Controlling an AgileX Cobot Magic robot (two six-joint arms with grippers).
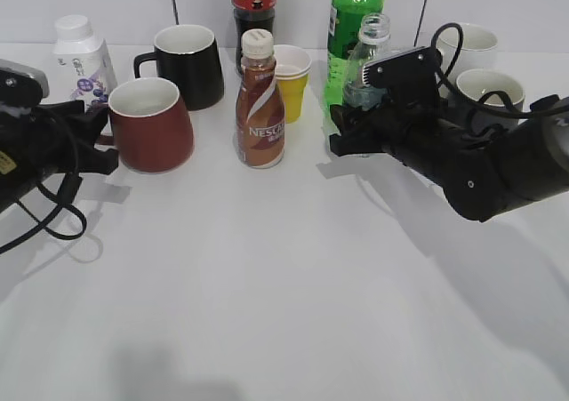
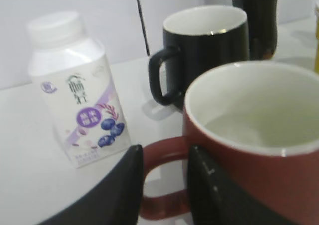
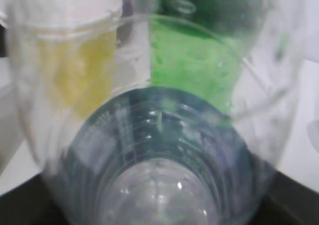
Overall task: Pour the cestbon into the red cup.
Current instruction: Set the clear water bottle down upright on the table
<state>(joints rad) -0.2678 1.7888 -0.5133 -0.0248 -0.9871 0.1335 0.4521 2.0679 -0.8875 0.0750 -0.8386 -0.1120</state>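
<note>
The red cup stands at the left of the table, white inside; it also fills the right of the left wrist view. My left gripper is at its handle, and its two black fingers are part open, not closed on the loop. The cestbon, clear and capless, stands upright at the back right, beside the green soda bottle. My right gripper is shut on its lower part. In the right wrist view the cestbon fills the frame between the fingers.
Behind the red cup are a black mug and a white milk bottle. In the middle stand a brown Nescafe bottle, a yellow paper cup, a cola bottle and a green soda bottle. Two white cups are at the far right.
</note>
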